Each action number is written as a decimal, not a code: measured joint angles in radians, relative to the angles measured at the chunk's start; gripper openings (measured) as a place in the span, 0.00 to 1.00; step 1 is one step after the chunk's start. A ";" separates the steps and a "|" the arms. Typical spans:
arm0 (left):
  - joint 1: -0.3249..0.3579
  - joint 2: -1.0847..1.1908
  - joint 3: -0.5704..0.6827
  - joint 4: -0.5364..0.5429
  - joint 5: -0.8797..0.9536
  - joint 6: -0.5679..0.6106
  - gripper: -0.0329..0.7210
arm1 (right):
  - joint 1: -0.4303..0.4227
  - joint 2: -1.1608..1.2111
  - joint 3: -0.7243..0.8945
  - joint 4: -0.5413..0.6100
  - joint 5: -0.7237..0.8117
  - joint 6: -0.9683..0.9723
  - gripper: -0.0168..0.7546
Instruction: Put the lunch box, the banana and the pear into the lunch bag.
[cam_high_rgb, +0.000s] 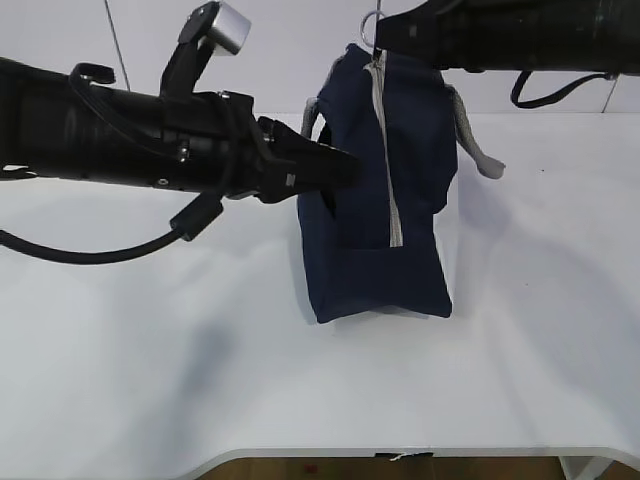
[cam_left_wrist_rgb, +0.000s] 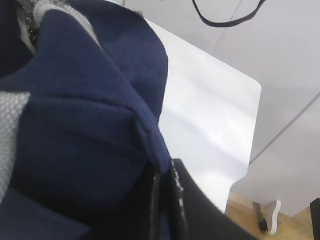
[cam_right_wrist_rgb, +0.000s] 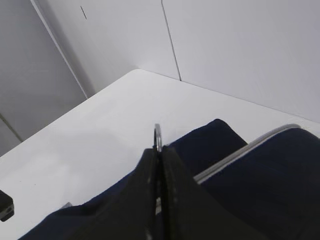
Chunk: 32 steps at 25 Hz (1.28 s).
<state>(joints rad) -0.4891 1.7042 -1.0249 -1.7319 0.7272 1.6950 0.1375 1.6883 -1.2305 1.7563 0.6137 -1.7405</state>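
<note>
The navy lunch bag (cam_high_rgb: 385, 200) stands on the white table (cam_high_rgb: 150, 380), with its grey zipper (cam_high_rgb: 385, 150) running down its near end. My left gripper (cam_high_rgb: 345, 165) is shut on a fold of the bag's fabric at its left side; in the left wrist view the gripper (cam_left_wrist_rgb: 167, 167) pinches the navy cloth (cam_left_wrist_rgb: 90, 125). My right gripper (cam_high_rgb: 378, 40) is shut on the zipper's ring pull (cam_high_rgb: 368, 22) at the bag's top. The ring (cam_right_wrist_rgb: 157, 135) sticks out between the closed fingertips (cam_right_wrist_rgb: 150, 160). The lunch box, the banana and the pear are out of view.
A grey webbing handle (cam_high_rgb: 480, 150) hangs off the bag's right side. The left arm's black cable (cam_high_rgb: 100, 250) loops down below the arm. The table's front edge (cam_high_rgb: 400, 455) is near the bottom of the exterior view, and a white wall stands behind.
</note>
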 joint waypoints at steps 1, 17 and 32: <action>0.000 0.000 0.000 0.000 0.000 0.000 0.04 | 0.000 0.000 -0.003 0.000 -0.003 0.000 0.03; 0.002 0.000 -0.008 -0.008 0.018 -0.020 0.04 | 0.002 0.002 -0.035 -0.006 -0.061 0.002 0.03; 0.002 0.000 -0.008 -0.002 0.033 -0.040 0.04 | 0.004 0.002 -0.037 -0.004 -0.114 0.002 0.03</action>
<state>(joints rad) -0.4875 1.7042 -1.0327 -1.7340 0.7597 1.6552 0.1412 1.6906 -1.2680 1.7524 0.4994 -1.7383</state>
